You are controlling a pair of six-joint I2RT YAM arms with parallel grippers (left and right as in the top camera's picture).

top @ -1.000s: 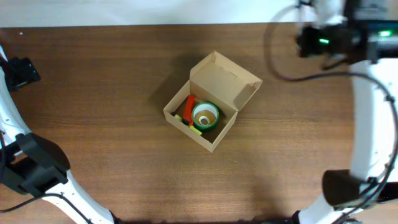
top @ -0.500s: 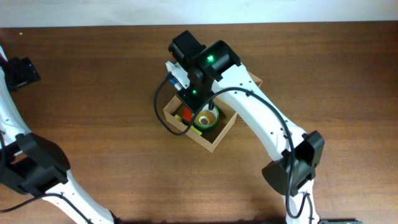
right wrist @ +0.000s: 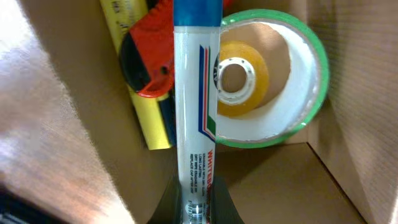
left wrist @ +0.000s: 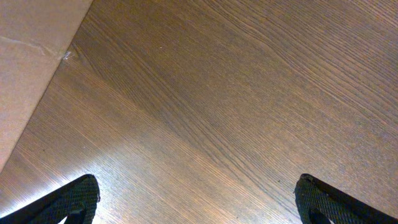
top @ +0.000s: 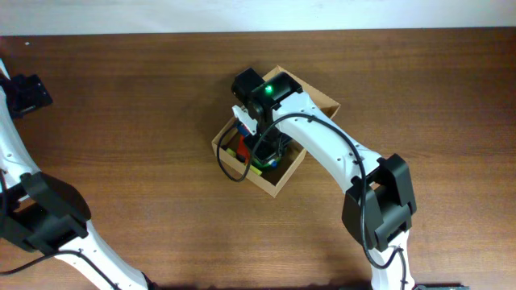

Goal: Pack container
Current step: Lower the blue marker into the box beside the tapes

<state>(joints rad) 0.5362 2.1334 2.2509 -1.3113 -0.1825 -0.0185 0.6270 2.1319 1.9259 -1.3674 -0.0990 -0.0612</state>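
Since the frame one second back, we see that the right arm (top: 322, 149) has swung in from the far right corner of the table (top: 121, 161) to stand over the container (top: 321, 102). Half a second back its wrist hung over the box's left rim; now it sits more squarely over the opening. We locate the container at the table's centre, its lid flap open toward the far right. The right gripper (right wrist: 196, 202) is clamped on a white marker (right wrist: 196, 106) with a blue cap, held above the box interior. Beneath it we note a green tape roll (right wrist: 298, 93) with a smaller yellow roll (right wrist: 258, 81) nested inside it. Next to these are a red-and-black object (right wrist: 149, 62) and, beside that, a yellow bar (right wrist: 149, 124). The left gripper (left wrist: 196, 198), near the table's left edge and well apart from the box, has its fingers spread wide over bare wood, holding nothing.
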